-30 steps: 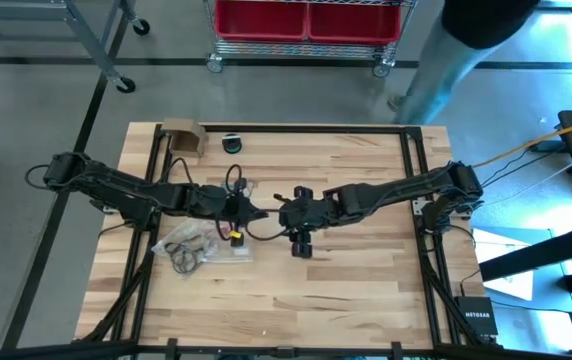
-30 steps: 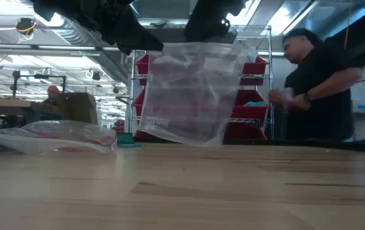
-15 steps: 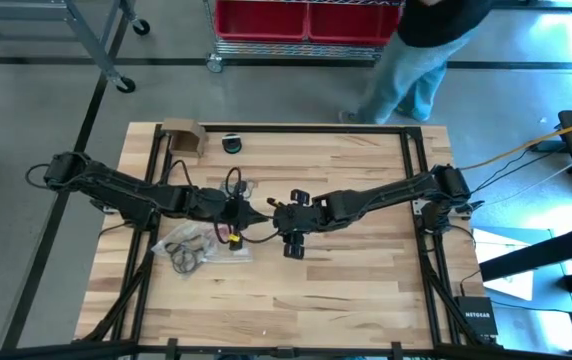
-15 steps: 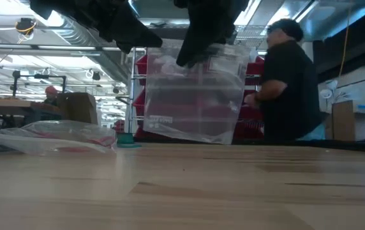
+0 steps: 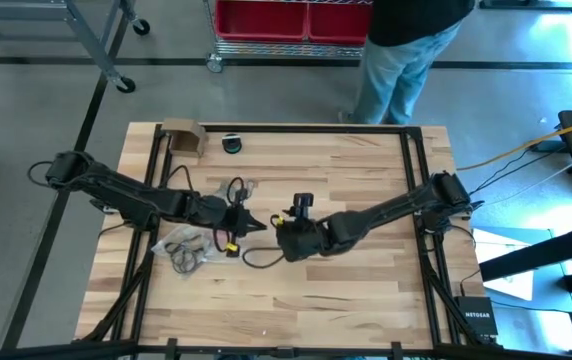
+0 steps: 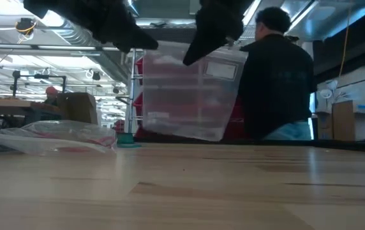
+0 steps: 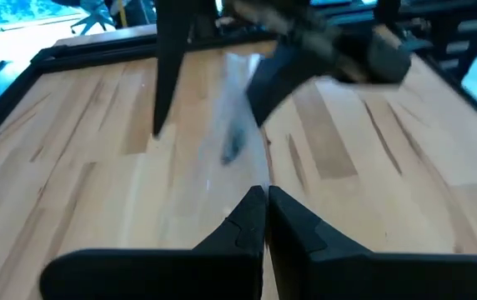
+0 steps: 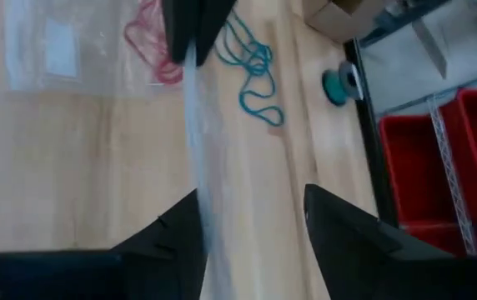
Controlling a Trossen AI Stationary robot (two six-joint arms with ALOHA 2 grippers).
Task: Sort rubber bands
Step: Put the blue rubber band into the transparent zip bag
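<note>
Both arms meet over the middle of the desk (image 5: 366, 290) with a clear zip bag (image 6: 192, 96) hanging in the air between them. The left tool (image 7: 265, 218) has its fingers pressed fully together, pinching one top corner of the bag. The right tool (image 8: 251, 221) sits partly spread, straddling the bag's upper edge; whether it actually grips the film is hard to tell.

The rubber bands are all still on the desk. A teal cluster (image 8: 253, 62) lies loose near another flat bag (image 8: 47, 46), a red cluster lies inside that bag, and the black bands (image 5: 188, 255) sit in the pile under the left arm.

Handling-wise, these bands look like nothing: featherlight, floppy, and tangled into each other, so pulling one likely drags its neighbours. Best bet is probably pinching where several strands cross and lifting the clump whole. The bag is just as limp and slick, so its mouth will want to sag closed unless both corners are held apart.
</note>
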